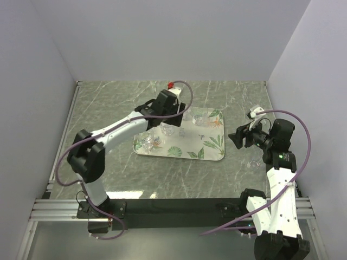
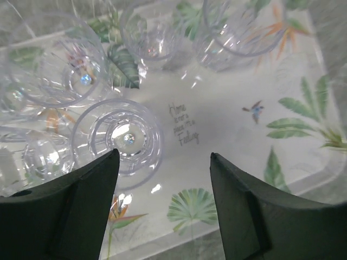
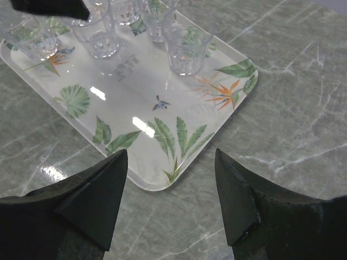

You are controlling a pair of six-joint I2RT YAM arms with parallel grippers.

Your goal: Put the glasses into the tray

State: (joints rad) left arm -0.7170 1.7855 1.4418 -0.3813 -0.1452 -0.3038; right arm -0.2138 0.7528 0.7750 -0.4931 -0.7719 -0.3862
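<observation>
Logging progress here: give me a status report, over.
Left gripper open, empty, over the tray. Right gripper open, empty, beside it. Several glasses in tray, one glass out on the table. Nothing in the way.

From above you cannot count the small clear drinking glasses (image 1: 146,142): they show only as glints, and the left arm (image 1: 122,127) hides the far-left corner of the flat cream-white leaf-printed tray (image 1: 187,142). A faint glint (image 1: 253,163) on the grey marbled worktop (image 1: 162,179) by the right arm (image 1: 279,173) is another clear glass. The left wrist view crops glasses at its top and left edges, and the tray's small lettering (image 2: 183,130) is blurred. The right wrist view cuts off the tray's far end.
</observation>
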